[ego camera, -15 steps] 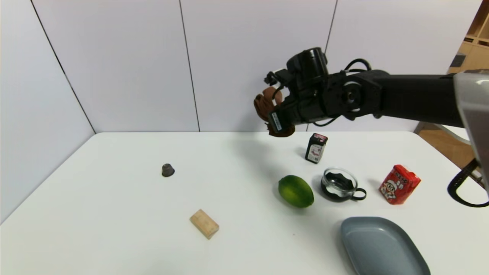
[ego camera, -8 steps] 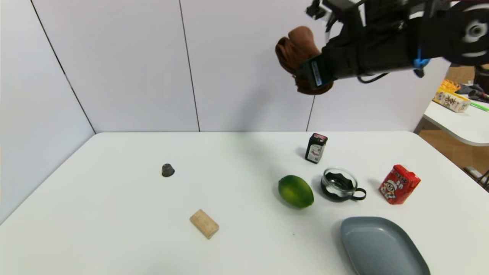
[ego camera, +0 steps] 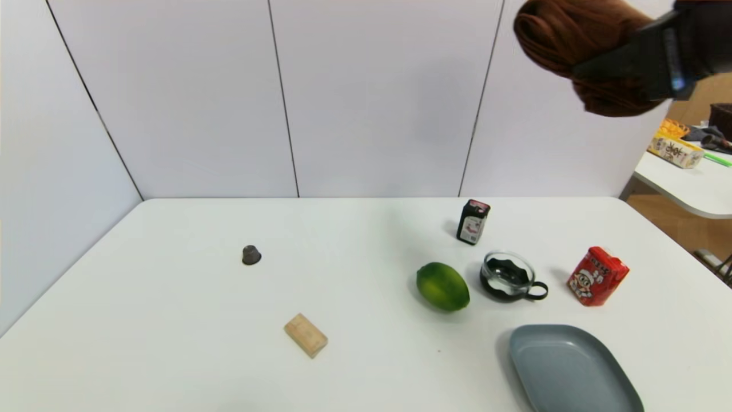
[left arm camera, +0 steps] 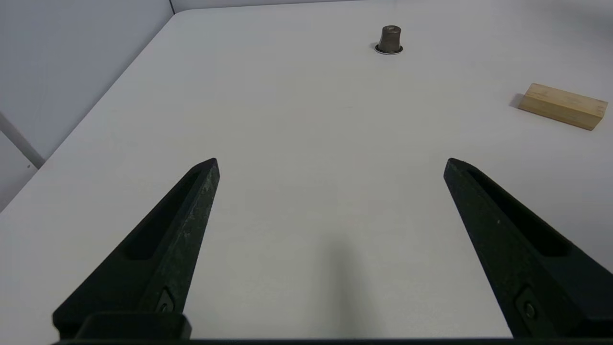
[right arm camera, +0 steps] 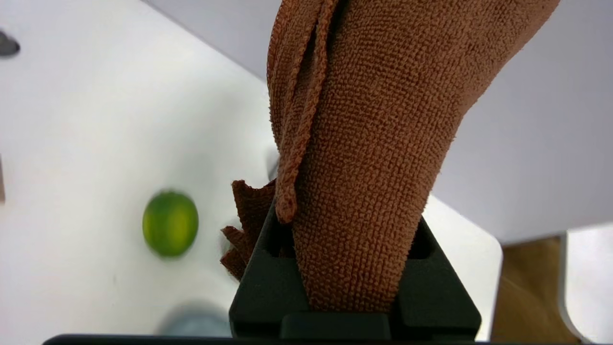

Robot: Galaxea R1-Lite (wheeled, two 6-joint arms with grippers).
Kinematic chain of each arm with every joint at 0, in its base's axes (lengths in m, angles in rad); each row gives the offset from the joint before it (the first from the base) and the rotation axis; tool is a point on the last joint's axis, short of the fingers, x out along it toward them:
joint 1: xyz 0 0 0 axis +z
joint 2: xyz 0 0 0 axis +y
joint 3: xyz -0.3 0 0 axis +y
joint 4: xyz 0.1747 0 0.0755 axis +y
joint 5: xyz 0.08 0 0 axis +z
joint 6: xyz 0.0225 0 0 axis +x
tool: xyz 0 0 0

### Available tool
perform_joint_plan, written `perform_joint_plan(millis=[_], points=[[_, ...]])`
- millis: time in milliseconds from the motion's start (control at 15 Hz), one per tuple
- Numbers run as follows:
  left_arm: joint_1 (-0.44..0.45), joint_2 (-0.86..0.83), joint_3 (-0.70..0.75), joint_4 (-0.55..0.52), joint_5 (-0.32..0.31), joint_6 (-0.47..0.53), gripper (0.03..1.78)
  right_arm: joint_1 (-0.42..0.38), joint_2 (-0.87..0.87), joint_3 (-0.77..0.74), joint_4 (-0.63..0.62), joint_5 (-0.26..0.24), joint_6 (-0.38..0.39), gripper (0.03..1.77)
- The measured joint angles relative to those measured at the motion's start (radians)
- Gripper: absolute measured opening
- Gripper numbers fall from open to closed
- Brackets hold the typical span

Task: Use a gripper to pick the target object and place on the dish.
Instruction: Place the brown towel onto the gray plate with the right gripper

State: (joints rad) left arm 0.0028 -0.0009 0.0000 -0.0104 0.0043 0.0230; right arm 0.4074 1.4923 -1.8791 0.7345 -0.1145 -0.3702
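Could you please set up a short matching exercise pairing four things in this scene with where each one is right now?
Things:
1. brown towel
2. grey-blue dish
3. green fruit
4. wooden block

Places:
A. on the table just left of the glass cup
B. on the table's near right corner, nothing on it
C. held high above the table in the right gripper
D. on the left half of the table, nearer than the small dark capsule

Pairs: 1-C, 2-B, 3-A, 4-D

Head camera looks forward and down over a white table (ego camera: 171, 320). Left wrist camera skims low above it; both show the wooden block (ego camera: 306, 335). Right wrist camera looks down from high up.
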Motion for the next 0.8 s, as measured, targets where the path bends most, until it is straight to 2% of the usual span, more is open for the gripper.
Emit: perform_joint_plan(millis=[133, 333, 467, 600, 800], points=[[0.0, 0.0, 0.0, 0.0, 0.0, 0.0, 1.69, -0.06, -0.129, 0.067, 0.074, 0.002, -0.043, 0.38], [0.0, 0.0, 0.0, 0.0, 0.0, 0.0, 1.69, -0.19, -0.328, 0.188, 0.116, 0.012, -0.109, 0.38], [0.0, 0.0, 0.0, 0.0, 0.0, 0.0, 1.69, -0.257, -0.469, 0.276, 0.148, 0.044, -0.12, 0.38], [0.0, 0.0, 0.0, 0.0, 0.0, 0.0, 1.69, -0.306, -0.594, 0.351, 0.221, 0.113, -0.128, 0.38], [0.0, 0.0, 0.0, 0.0, 0.0, 0.0, 1.69, -0.361, -0.703, 0.424, 0.361, 0.253, -0.136, 0.38]])
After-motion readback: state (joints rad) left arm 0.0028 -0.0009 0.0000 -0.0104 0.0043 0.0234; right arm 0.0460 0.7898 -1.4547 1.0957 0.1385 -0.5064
